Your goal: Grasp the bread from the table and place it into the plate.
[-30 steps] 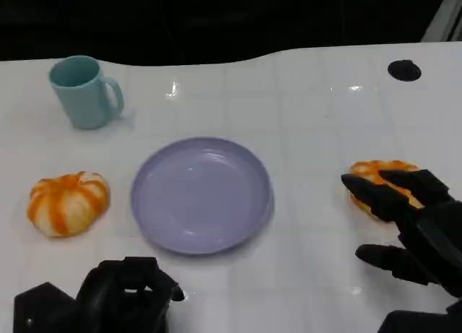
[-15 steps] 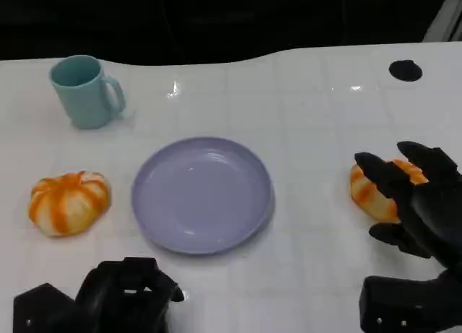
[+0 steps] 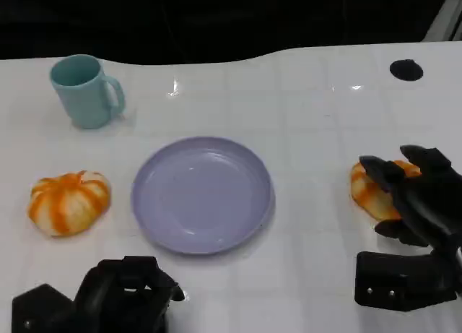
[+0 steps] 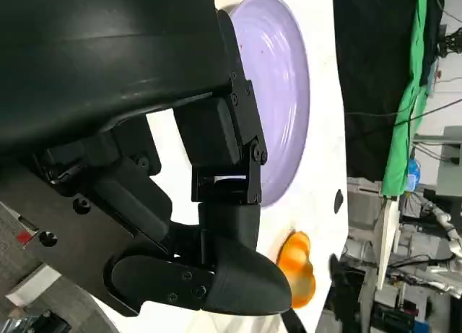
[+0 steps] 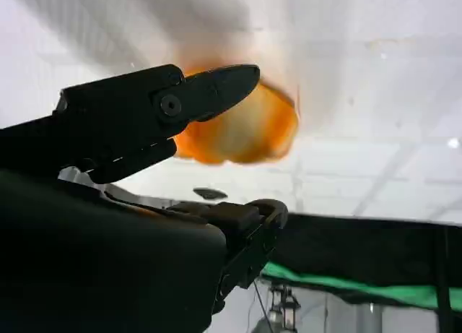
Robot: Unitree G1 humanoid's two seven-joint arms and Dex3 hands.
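Two hands show in my head view, one at each lower corner; my right hand is at the right edge of the white worktop, its fingers spread apart and reaching over the bread, which lies flat on the worktop well to the right of the plate; from the right wrist view one finger crosses in front of the orange bread while another sits lower, with a gap between them, so I read the hand as apart around the bread and I cannot tell whether any finger actually touches it; the lilac plate sits in the middle of the worktop with nothing in it; my left hand rests low at the near edge, below the plate's left side, fingers curled in with nothing in them, and the left wrist view shows the same folded black fingers with the plate beyond them and the bread further off; a small orange-and-white pumpkin lies left of the plate, apart from it; a pale blue mug stands upright at the far left, handle turned towards the centre; a round black spot marks the worktop's far right.
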